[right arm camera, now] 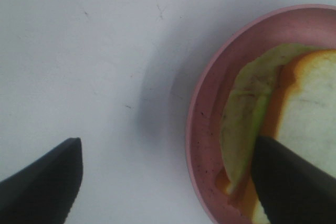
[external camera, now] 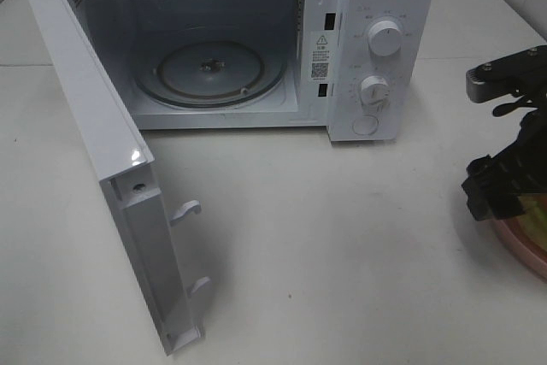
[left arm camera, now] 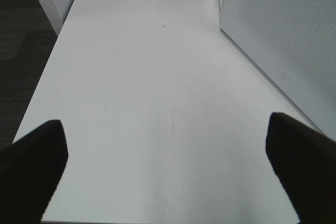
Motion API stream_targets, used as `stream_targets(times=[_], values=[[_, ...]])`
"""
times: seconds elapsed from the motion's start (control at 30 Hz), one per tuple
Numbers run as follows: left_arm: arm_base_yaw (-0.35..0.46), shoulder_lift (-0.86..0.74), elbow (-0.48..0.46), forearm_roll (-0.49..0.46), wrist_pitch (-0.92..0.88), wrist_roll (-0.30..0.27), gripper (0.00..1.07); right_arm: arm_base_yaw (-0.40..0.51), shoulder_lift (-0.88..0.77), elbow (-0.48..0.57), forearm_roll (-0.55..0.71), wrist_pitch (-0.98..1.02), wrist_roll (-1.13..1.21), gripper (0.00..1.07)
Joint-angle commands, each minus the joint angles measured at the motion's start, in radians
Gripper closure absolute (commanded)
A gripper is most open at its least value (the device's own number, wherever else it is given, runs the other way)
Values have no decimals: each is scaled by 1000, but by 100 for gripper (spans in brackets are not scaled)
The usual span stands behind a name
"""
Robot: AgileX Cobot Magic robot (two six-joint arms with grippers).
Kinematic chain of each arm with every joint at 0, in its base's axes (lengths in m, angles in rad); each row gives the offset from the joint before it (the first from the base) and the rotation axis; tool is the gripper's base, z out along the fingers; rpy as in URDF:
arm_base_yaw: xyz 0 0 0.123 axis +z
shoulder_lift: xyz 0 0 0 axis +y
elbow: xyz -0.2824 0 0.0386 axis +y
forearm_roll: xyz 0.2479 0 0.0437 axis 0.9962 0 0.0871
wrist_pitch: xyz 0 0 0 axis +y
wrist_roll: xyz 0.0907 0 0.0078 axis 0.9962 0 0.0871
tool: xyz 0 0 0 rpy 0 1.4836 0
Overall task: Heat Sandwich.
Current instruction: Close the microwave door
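Observation:
The sandwich [right arm camera: 310, 103], white bread with a brown crust and pale green leaf, lies on a round pink plate [right arm camera: 202, 108]. In the high view only a sliver of the sandwich [external camera: 537, 211] and the plate [external camera: 523, 250] shows at the right edge, under the right arm. My right gripper [right arm camera: 168, 145] is open above the plate's rim, one finger over the sandwich and the other over bare table. It holds nothing. My left gripper [left arm camera: 165, 124] is open over the white table, empty, and out of the high view.
A white microwave [external camera: 367, 6] stands at the back with its door [external camera: 94, 126] swung wide toward the front left. Its glass turntable [external camera: 209, 70] is bare. The door's perforated panel [left arm camera: 283, 30] is close beside the left gripper. The table edge [left arm camera: 47, 61] drops to dark floor.

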Motion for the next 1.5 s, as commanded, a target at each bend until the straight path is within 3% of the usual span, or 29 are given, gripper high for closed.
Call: stream_targets(times=[0.03,0.3,0.87,1.3,1.5], values=[[2,-17,2,3,-11,-4,9,-5,-69,-5,42,50,-32,24],[2,-17,2,3,-11,-4,9,-4,-230,-5,116,131,-70,27],[2,-17,2,3,-11,-4,9,-2,-517,-5,118,365,-69,31],[2,-17,2,3,-11,-4,9,-5,-858,-4,117,517,-53,31],[2,-17,2,3,-11,-4,9,-96,-1047,-4,115,539,-51,31]])
